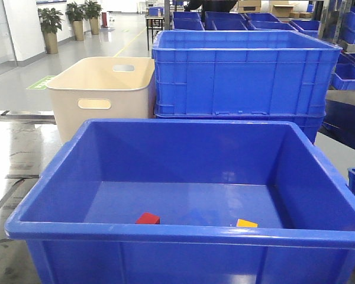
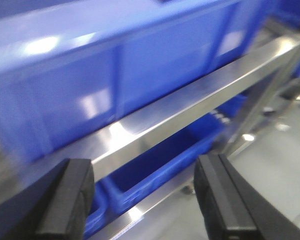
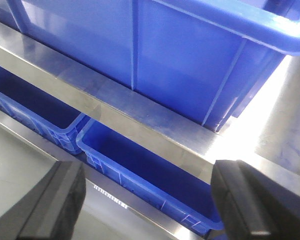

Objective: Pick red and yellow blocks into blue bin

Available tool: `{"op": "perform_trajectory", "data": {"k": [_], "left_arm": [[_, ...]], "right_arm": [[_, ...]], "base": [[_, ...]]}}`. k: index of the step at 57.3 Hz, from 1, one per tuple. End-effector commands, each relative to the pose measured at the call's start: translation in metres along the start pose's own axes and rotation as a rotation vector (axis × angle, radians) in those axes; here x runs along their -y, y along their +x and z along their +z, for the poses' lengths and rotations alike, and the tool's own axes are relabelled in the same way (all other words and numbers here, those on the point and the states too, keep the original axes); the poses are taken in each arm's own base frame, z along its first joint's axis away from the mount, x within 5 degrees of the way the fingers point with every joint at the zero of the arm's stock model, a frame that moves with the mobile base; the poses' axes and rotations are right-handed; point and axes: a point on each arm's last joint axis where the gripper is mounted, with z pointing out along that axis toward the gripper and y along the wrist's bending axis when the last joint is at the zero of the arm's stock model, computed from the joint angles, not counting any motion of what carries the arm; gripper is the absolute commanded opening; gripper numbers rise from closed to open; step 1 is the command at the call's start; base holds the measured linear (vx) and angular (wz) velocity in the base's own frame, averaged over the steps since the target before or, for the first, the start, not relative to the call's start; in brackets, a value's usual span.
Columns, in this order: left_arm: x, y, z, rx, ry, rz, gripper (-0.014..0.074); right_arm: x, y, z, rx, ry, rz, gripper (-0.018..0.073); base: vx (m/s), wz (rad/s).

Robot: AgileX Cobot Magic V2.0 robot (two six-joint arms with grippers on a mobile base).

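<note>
Two blocks already lie inside the large glossy blue plastic bin (image 1: 183, 177), near its front wall: small red cube (image 1: 148, 218) left, yellow brick (image 1: 247, 223) right, its orientation hidden by the rim. Left end effector (image 2: 145, 200) and right end effector (image 3: 147, 205) both stand apart, empty. Verify placement; keep arms clear.

**Crates, a beige tub and plants around the work area**

A beige tub with handle slots (image 1: 100, 94) stands at ten o'clock. Stacked ribbed blue crates (image 1: 242, 74) rise at twelve to one o'clock, just beside it. Potted plants (image 1: 50, 26) line the far floor at eleven. A steel shelf rail (image 3: 125, 117) crosses above lower blue trays (image 3: 150, 175).
</note>
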Motion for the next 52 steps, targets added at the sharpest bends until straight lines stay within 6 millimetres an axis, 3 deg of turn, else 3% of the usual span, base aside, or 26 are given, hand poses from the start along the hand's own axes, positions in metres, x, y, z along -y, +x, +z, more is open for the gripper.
{"op": "perform_trajectory", "data": {"k": [1, 9, 15, 36, 41, 52], "left_arm": [[-0.005, 0.0, -0.003, 0.105, -0.067, -0.047, 0.0534], [-0.013, 0.013, 0.003, 0.088, -0.127, -0.073, 0.0524], [-0.015, 0.02, 0.009, 0.066, -0.138, -0.068, 0.0458], [-0.016, 0.022, 0.011, 0.069, -0.139, -0.069, 0.0053], [-0.016, 0.022, 0.011, 0.07, -0.141, -0.067, -0.001], [-0.017, 0.019, 0.01, 0.1, -0.148, -0.063, -0.0008]], "right_arm": [[0.002, -0.011, -0.005, 0.081, 0.018, -0.004, 0.0559], [0.002, -0.011, -0.005, 0.081, 0.016, -0.001, 0.0554], [0.001, -0.011, -0.005, 0.08, 0.01, 0.005, 0.0492], [-0.001, -0.012, -0.005, 0.084, -0.011, 0.019, -0.0016], [-0.001, -0.012, -0.005, 0.085, -0.014, 0.021, -0.0016], [-0.001, -0.012, -0.005, 0.084, -0.015, 0.024, -0.0014]], "base": [[0.0, 0.0], [0.0, 0.0], [0.0, 0.0], [0.0, 0.0], [0.0, 0.0], [0.0, 0.0]]}}
